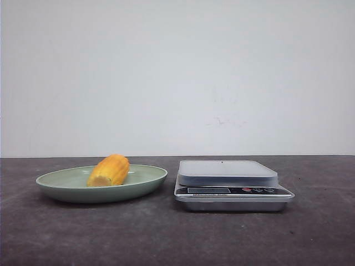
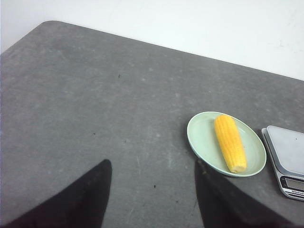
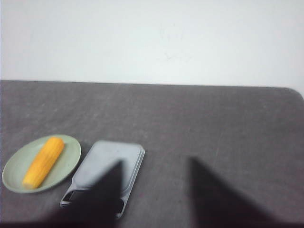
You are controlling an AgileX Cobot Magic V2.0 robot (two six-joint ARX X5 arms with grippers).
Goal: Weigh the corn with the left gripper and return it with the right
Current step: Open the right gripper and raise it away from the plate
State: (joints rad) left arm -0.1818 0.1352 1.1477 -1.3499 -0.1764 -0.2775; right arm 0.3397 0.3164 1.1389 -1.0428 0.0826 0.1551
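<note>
The corn [image 1: 109, 170] is a yellow-orange cob lying on a pale green plate [image 1: 55, 183] at the left of the table. A silver kitchen scale [image 1: 227, 173] stands just to the right of the plate, with nothing on its platform. In the left wrist view the corn [image 2: 230, 142] lies on the plate [image 2: 202, 135] ahead of my left gripper [image 2: 153, 166], which is open and empty above bare table. In the right wrist view my right gripper [image 3: 155, 164] is open and empty; its left finger overlaps the scale [image 3: 109, 159], and the corn [image 3: 43, 161] lies to the left of it. Neither gripper shows in the front view.
The dark grey table [image 1: 177, 238] ends at a white wall behind. In the left wrist view its rounded far corner [image 2: 50, 23] shows. The scale's edge also shows in the left wrist view [image 2: 287, 156].
</note>
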